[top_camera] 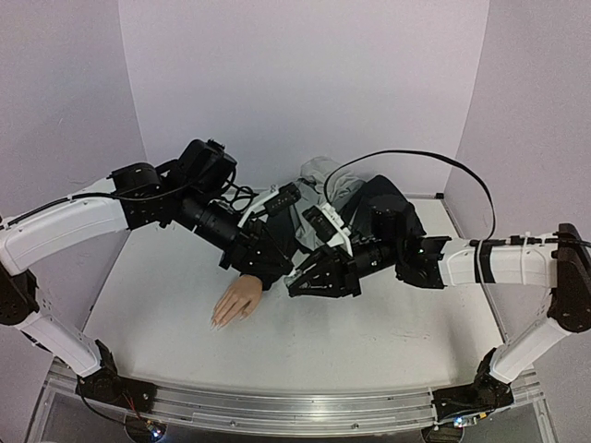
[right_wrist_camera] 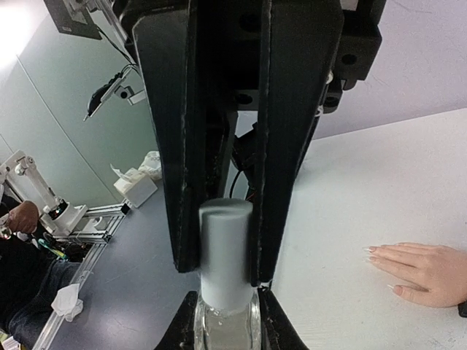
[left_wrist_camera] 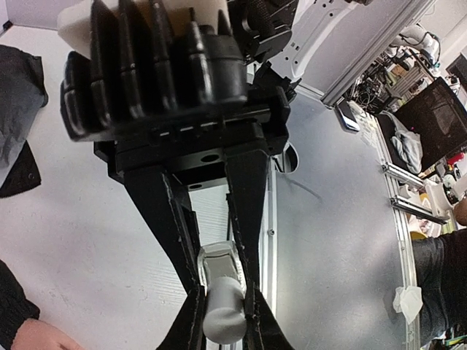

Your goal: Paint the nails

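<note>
The nails (right_wrist_camera: 396, 289), pale and faintly glossy, tipped the fingers of a flesh-coloured mannequin hand (top_camera: 237, 305) that lay palm down on the white surface (top_camera: 369, 369), just in front of where my two arms met. From the overhead camera the fingertips pointed toward the near edge and slightly to the left. I could not tell from any view whether the nails carried paint. The wrist ran into a dark sleeve (left_wrist_camera: 13, 302), which the left arm mostly hid from above.

Just beside the hand, both arms had hold of one small bottle (right_wrist_camera: 226, 332). My right pincer was clenched on its clear body, and my left pincer was clenched on the pale cylindrical cap (right_wrist_camera: 226, 248), the two sets of fingers nose to nose. The cap sat on the bottle's neck. The bottle hung above the surface, apart from the mannequin hand and to its right as seen from overhead.

Behind the arms, toward the back wall, a heap of grey and black fabric (top_camera: 319, 171) rested on the surface.
</note>
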Controlling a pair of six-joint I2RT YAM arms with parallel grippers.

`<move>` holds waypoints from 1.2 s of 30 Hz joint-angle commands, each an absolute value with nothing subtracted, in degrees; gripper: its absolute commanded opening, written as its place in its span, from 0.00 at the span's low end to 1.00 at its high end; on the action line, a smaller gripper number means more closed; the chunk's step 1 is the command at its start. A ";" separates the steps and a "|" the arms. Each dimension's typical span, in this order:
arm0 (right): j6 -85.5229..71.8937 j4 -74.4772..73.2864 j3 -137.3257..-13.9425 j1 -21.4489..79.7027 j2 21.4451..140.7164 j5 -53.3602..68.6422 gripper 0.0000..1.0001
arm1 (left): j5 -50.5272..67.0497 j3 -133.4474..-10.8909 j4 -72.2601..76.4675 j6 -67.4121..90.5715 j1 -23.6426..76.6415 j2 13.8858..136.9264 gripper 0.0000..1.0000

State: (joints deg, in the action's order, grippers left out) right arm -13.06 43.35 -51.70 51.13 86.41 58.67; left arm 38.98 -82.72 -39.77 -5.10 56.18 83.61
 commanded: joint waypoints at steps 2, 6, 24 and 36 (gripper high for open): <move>-10.09 57.50 -57.50 50.22 78.53 54.04 0.00 | 34.63 -80.83 -42.98 -5.56 57.47 82.48 0.16; -1.64 49.37 -55.58 50.19 76.15 39.49 0.00 | 27.99 -79.35 -38.99 -0.81 56.52 77.41 0.47; 5.11 53.66 -56.14 56.45 81.85 -4.79 0.00 | -3.14 -72.44 -12.21 30.90 56.14 68.43 0.94; 6.01 52.91 -59.06 59.71 85.50 -9.77 0.00 | -4.09 -73.97 -3.61 29.35 56.86 76.46 0.74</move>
State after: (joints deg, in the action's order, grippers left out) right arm 4.82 48.03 -55.48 59.20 85.23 -7.77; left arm -2.68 -71.88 -10.76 29.23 56.47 75.77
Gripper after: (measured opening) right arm 0.221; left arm 0.779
